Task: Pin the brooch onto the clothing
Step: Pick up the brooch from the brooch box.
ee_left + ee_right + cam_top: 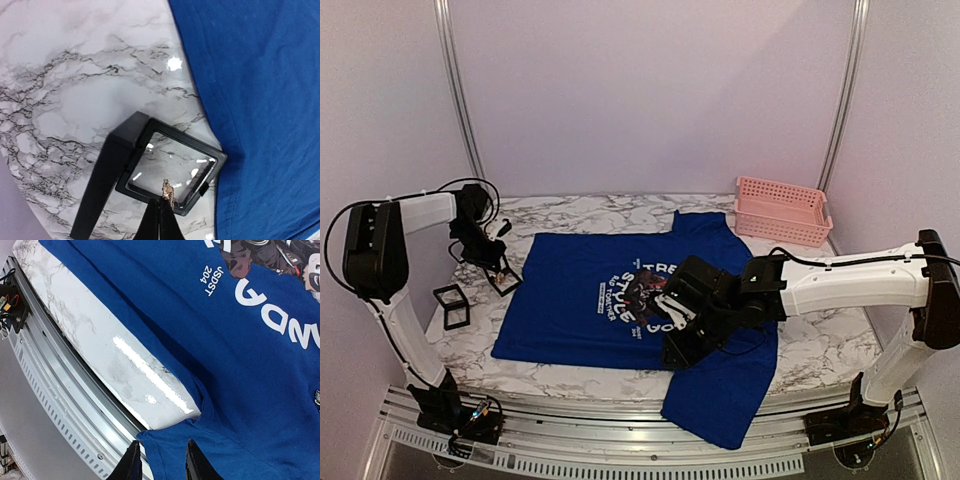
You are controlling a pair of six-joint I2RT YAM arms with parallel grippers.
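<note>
The blue T-shirt (570, 300) lies print-up on the surface (830, 340), its long side running left to right and one part draped over the near edge. Its print (640, 295) reads "STYLE" and "JSDST 204". The left pincer (161, 205), shut, pinches the small gold brooch (167, 190), which juts past its tips above a black frame case (187, 141) near the left edge. The right arm (850, 285) stretches low, and the right pincer (161, 460) stands narrowly parted over the shirt.
</note>
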